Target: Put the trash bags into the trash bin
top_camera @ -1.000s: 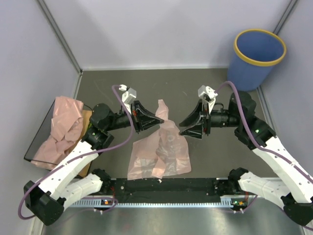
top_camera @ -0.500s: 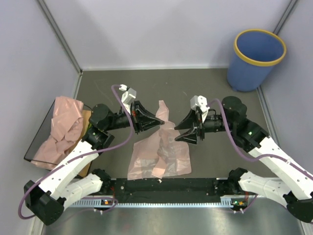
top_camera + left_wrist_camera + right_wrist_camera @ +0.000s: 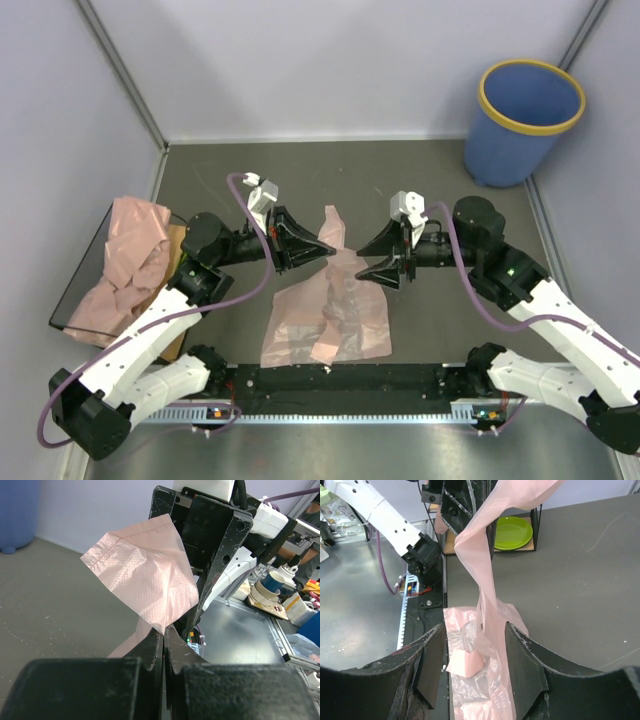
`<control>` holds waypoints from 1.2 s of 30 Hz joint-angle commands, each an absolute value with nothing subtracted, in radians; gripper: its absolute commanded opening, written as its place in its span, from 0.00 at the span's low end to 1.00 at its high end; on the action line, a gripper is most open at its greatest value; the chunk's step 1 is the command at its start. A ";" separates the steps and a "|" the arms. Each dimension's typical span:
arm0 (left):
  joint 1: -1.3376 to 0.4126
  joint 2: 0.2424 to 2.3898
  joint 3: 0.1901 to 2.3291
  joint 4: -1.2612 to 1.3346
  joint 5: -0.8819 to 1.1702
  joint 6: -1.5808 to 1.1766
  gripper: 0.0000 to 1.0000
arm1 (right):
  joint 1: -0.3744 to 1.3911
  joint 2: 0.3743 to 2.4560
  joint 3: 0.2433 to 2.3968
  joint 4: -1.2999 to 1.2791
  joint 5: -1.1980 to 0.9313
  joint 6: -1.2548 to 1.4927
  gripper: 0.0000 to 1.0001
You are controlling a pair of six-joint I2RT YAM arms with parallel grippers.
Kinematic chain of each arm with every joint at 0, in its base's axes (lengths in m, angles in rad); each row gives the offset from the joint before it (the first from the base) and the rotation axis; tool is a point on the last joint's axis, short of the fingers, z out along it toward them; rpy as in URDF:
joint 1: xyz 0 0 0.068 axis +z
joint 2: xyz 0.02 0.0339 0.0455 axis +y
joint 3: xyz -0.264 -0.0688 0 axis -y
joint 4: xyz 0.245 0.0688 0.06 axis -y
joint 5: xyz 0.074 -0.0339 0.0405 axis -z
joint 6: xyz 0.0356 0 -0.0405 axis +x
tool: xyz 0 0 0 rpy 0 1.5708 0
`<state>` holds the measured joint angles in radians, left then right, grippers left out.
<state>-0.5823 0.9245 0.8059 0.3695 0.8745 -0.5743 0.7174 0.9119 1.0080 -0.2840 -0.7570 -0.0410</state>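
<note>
Left gripper [image 3: 325, 250] pinches the trash bag [image 3: 325, 315], right gripper [image 3: 375, 262] spread beside it, trash bin [image 3: 525, 115] well apart

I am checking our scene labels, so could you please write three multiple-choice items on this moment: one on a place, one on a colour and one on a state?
1. Where does the trash bin stand in the top view?
A. far right
B. near left
C. centre

2. What colour is its rim?
A. green
B. yellow
C. white

3. How is the left gripper?
A. open and empty
B. shut on the bin
C. shut on the pink trash bag

Answers:
1 A, it sits at the top right of that view.
2 B, a yellow ring tops the blue wall.
3 C, the left wrist view shows its fingers pinched together on a fold of the bag.
</note>
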 commanded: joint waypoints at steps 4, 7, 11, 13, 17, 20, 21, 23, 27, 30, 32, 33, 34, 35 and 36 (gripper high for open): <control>-0.586 0.905 0.811 0.420 0.879 -0.555 0.00 | 0.730 0.934 1.049 -0.180 -0.808 0.030 0.49; -0.586 0.913 0.811 0.426 0.882 -0.554 0.00 | 0.741 0.940 1.063 -0.172 -0.822 0.044 0.44; -0.586 0.917 0.811 0.429 0.871 -0.552 0.00 | 0.749 0.950 1.075 -0.157 -0.831 0.066 0.41; -0.586 0.919 0.811 0.428 0.868 -0.549 0.00 | 0.750 0.953 1.081 -0.150 -0.824 0.080 0.40; -0.586 0.922 0.811 0.430 0.861 -0.549 0.00 | 0.764 0.971 1.089 -0.130 -0.802 0.094 0.40; -0.591 0.923 0.815 0.437 0.858 -0.554 0.00 | 0.772 0.992 1.095 -0.129 -0.766 0.094 0.39; -0.592 0.922 0.818 0.437 0.857 -0.552 0.00 | 0.776 0.997 1.097 -0.127 -0.750 0.094 0.39; -0.594 0.923 0.819 0.434 0.859 -0.552 0.00 | 0.776 1.014 1.101 -0.126 -0.741 0.094 0.37; -0.604 0.923 0.821 0.428 0.845 -0.551 0.00 | 0.778 1.040 1.115 -0.091 -0.733 0.124 0.36; -0.611 0.928 0.830 0.393 0.830 -0.531 0.00 | 0.779 1.052 1.127 -0.072 -0.735 0.146 0.29; -0.611 0.928 0.836 0.335 0.799 -0.509 0.00 | 0.781 1.054 1.131 -0.049 -0.739 0.178 0.30; -0.609 0.930 0.839 0.318 0.796 -0.505 0.00 | 0.779 1.058 1.131 -0.035 -0.761 0.193 0.30; -0.609 0.928 0.838 0.318 0.790 -0.511 0.00 | 0.781 1.063 1.135 -0.026 -0.771 0.221 0.30; -0.609 0.928 0.833 0.322 0.787 -0.515 0.00 | 0.782 1.066 1.137 -0.009 -0.779 0.233 0.30; -0.607 0.927 0.825 0.339 0.784 -0.528 0.00 | 0.782 1.071 1.138 -0.008 -0.787 0.242 0.30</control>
<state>-0.6048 0.9257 0.8059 0.3305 0.8185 -0.5316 0.7647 1.0637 1.0752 -0.1104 -0.7479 0.1722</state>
